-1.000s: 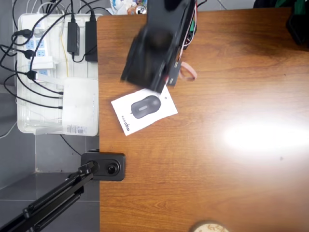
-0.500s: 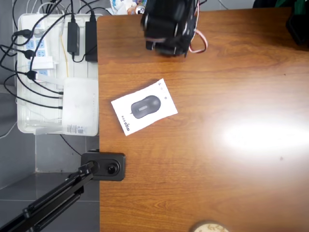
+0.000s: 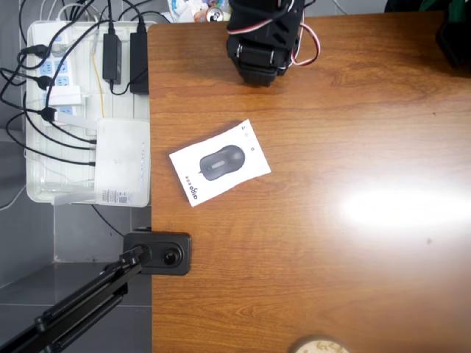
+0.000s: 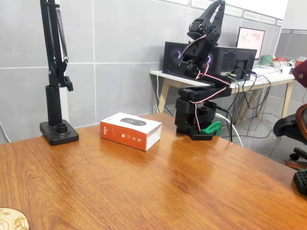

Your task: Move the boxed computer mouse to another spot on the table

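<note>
Mouse box lay flat near the surface's left edge, already set down; gripper was raised high by the arm's base, fingers pressed together, move done.

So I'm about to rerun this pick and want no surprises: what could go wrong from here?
The boxed computer mouse lies near the table edge, so a push toward that side might tip it off. The camera stand stands close beside it and the descending gripper could clip it. The carton looks wide, so the raised gripper may slip.
</note>
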Robot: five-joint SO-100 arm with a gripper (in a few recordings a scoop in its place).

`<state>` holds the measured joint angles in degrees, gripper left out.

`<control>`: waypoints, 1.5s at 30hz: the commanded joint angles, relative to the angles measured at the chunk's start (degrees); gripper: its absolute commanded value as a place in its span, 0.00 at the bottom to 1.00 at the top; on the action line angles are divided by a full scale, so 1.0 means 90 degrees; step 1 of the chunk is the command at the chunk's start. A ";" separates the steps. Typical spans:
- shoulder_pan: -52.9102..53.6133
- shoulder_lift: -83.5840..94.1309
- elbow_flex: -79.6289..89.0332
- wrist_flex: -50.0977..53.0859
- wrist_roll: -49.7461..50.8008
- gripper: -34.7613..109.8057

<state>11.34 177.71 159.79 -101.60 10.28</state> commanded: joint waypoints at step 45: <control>-0.0557 0.0039 0.0078 0.0029 0.1729 0.24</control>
<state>6.42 177.71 160.40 -101.60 25.49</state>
